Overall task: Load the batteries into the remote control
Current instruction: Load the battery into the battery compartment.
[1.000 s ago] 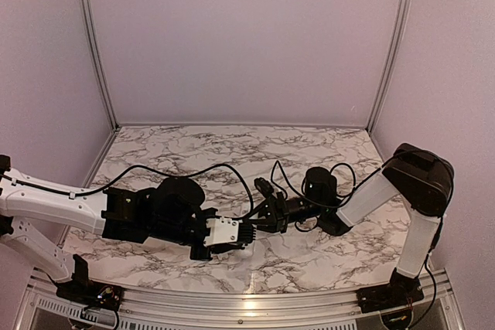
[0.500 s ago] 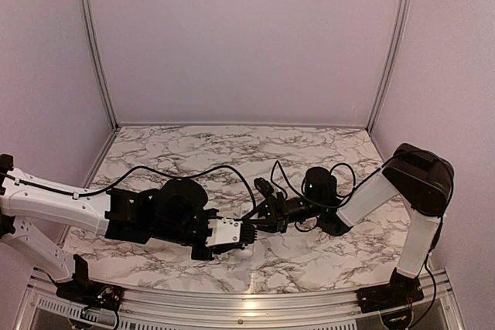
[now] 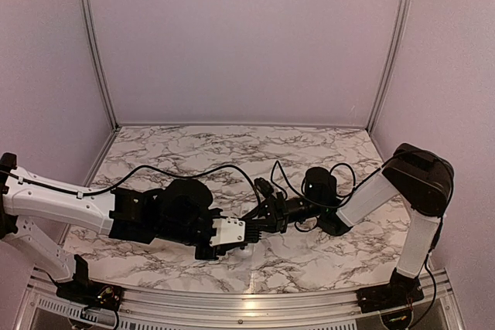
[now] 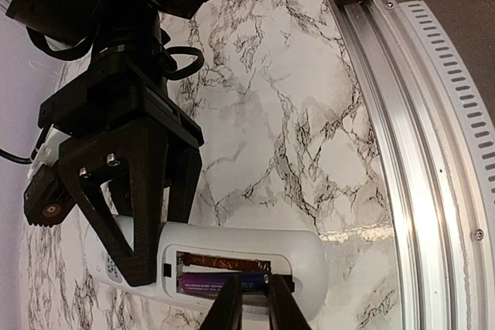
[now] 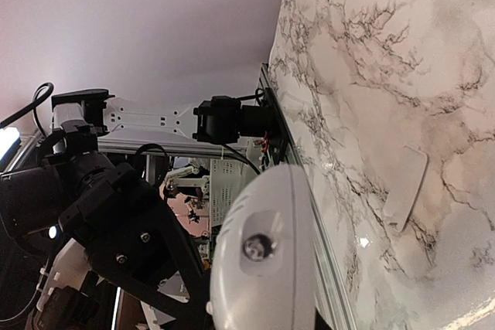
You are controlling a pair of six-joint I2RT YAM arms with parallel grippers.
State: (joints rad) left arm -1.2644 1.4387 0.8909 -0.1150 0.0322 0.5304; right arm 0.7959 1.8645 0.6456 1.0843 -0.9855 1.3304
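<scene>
The white remote control [image 4: 309,249] lies back-up with its battery bay open, held over the table's near edge; a little of it shows in the top view [image 3: 244,250]. My right gripper [image 4: 158,229] is shut on its left part. Both batteries lie in the bay: the orange one [image 4: 224,262] behind, the dark one [image 4: 209,284] in front. My left gripper [image 4: 255,303] is nearly closed, its tips resting on the dark battery's right end. In the right wrist view the remote [image 5: 267,253] shows end-on, with the left gripper [image 5: 131,245] beside it.
A small plain white flat piece [image 5: 406,187] lies on the marble table [image 3: 309,152] by the remote. The aluminium front rail [image 4: 418,152] runs close along the remote's right. Black cables [image 3: 286,179] loop over the right arm.
My left arm has shifted a little to the right, bringing its gripper closer onto the remote. The right arm and remote have stayed where they were.
</scene>
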